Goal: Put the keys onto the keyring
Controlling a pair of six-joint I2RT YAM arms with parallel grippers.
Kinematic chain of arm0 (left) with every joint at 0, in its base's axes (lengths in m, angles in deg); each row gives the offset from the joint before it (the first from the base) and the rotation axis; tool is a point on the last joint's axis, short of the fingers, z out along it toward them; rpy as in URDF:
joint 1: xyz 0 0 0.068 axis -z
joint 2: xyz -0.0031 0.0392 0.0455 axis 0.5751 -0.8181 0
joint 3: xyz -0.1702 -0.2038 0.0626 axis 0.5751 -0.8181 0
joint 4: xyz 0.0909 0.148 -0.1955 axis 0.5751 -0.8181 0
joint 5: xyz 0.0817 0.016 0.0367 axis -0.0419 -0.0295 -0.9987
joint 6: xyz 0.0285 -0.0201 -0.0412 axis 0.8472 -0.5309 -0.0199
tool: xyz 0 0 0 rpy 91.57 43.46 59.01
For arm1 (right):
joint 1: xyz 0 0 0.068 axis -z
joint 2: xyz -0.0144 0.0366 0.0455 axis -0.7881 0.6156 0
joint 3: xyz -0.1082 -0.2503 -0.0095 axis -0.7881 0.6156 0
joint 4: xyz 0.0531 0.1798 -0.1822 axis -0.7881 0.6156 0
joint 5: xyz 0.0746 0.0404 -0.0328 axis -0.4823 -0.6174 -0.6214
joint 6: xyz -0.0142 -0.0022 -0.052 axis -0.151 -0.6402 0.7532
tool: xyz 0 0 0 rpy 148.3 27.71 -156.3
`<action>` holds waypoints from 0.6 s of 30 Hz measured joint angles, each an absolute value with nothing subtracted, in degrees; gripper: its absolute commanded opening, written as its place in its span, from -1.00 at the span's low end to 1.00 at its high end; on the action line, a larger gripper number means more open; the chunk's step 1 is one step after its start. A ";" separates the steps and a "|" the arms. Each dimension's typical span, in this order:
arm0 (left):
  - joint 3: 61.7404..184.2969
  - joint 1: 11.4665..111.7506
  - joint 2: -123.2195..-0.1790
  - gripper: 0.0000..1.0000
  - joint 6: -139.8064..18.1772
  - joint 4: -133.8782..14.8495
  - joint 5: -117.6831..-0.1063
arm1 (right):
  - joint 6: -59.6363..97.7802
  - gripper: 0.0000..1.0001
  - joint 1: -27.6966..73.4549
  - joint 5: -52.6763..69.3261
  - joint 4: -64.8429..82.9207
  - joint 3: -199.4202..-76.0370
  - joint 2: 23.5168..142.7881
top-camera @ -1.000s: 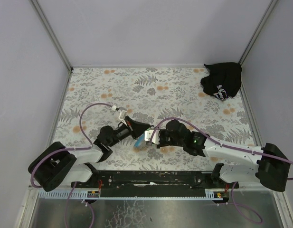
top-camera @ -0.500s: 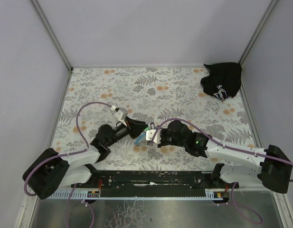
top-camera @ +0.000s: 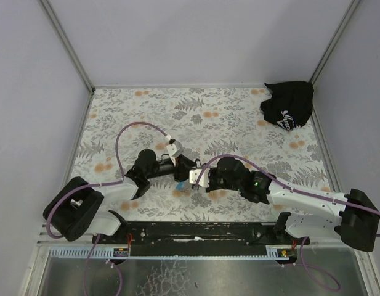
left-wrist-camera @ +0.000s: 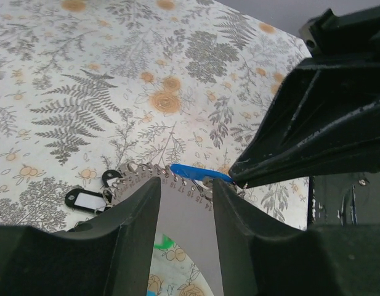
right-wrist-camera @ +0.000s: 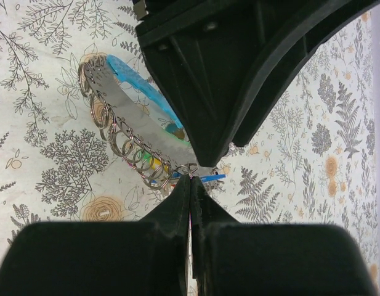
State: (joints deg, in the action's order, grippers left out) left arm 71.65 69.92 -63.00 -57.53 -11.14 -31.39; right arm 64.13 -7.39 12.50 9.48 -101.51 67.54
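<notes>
The left fingers [left-wrist-camera: 131,222] have popped apart since a second ago and slid closer to the right ones.
From above, the keyring [right-wrist-camera: 119,105] is buried between both arms, and the keys are too tiny to sort out. The left fingers stand partway open, its ringed grey strip showing in the gap. The right fingers [right-wrist-camera: 174,213] are pressed shut at its end ring, over the tabletop [left-wrist-camera: 85,61].
</notes>
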 measured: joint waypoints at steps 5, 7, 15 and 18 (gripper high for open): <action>72.74 69.52 -65.27 -0.24 -55.06 -12.32 -26.93 | 64.47 -1.00 -7.39 12.52 10.03 -101.67 67.54; 72.98 69.24 -66.19 -0.24 -54.47 -12.58 -25.64 | 64.54 -1.00 -7.39 12.52 10.14 -101.78 67.54; 74.27 68.43 -68.73 -0.23 -53.38 -12.71 -20.44 | 65.11 -1.00 -7.39 12.50 11.73 -102.28 67.06; 75.65 68.43 -70.13 -0.23 -53.18 -12.69 -18.10 | 65.20 -1.00 -7.39 12.50 12.45 -102.50 67.06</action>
State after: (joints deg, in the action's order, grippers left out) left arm 75.65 68.43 -70.13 -53.18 -12.69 -18.10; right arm 65.20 -7.39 12.50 12.45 -102.50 67.06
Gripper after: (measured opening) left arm 0.383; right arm 0.010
